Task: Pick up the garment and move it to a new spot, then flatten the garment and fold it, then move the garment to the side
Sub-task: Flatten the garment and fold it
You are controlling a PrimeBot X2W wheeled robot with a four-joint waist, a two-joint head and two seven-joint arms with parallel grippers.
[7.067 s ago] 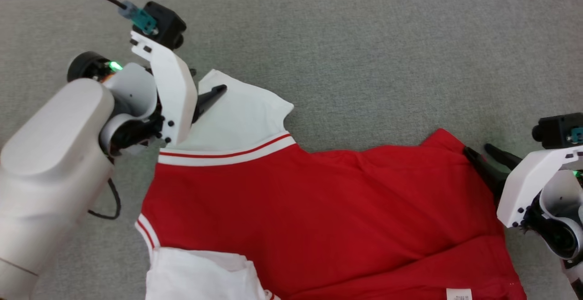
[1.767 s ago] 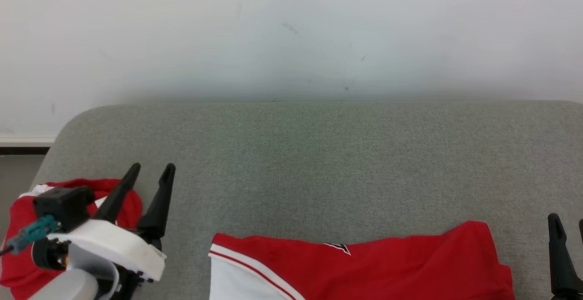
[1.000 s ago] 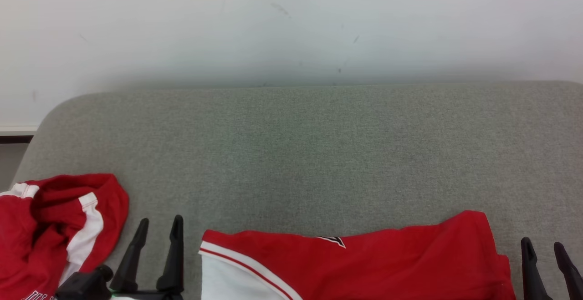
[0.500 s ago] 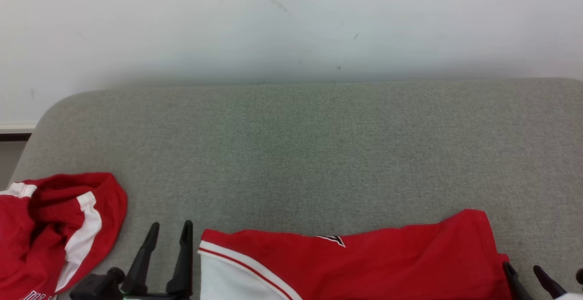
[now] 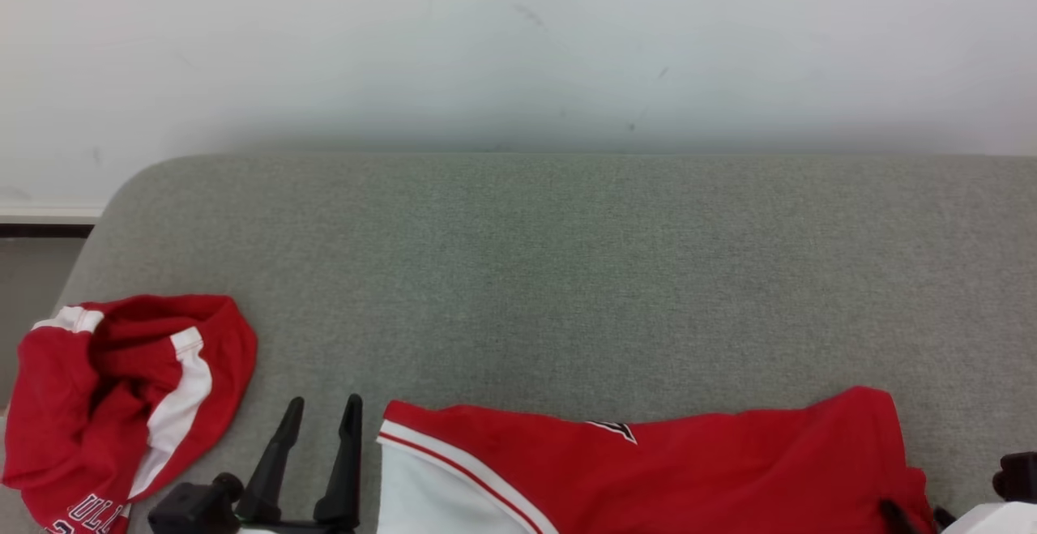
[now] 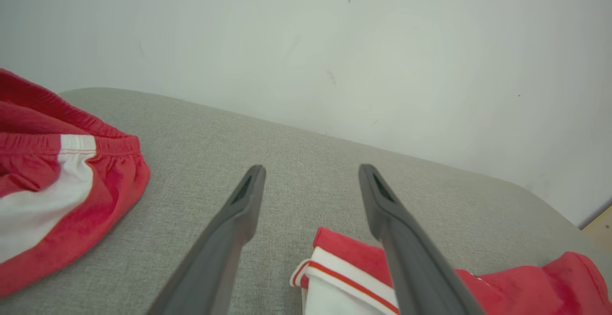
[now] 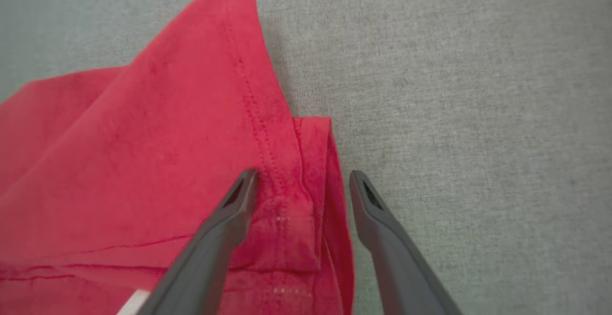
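Garment [image 5: 648,477]: red, white sleeve with red stripe. It lies flat on the grey bench [image 5: 567,275] at 6 o'clock in the head view and spreads toward 4 o'clock. The near part runs off the frame.

A second, crumpled red piece [image 5: 121,404] sits at 8 o'clock, apart from the garment. It is not the target.

Left gripper [image 5: 324,400]: jaws spread wide, holding nothing. It is just beside the striped sleeve edge [image 6: 334,272], at that edge's 9 o'clock. Left wrist view: the right-hand finger overlaps the trim, but contact can't be confirmed.

Right gripper [image 7: 303,175]: jaws also fully apart, empty. They straddle the folded hem corner [image 7: 306,219]; one finger is over cloth and the other over bare bench at 3 o'clock.

Read: both ends are lined up for a two-handed pinch, probably for the next fold or the shift aside.

Doing it well:
- Lower the right gripper until the layered hem sits deep between the fingers, so that all layers are taken and not just the top one.
- Bring the left gripper toward 3 o'clock so it sits over the sleeve trim before closing.
- Close both together and lift evenly, keeping the span taut so the cloth doesn't sag or unfold.
- Keep clear of the crumpled piece at 8 o'clock.
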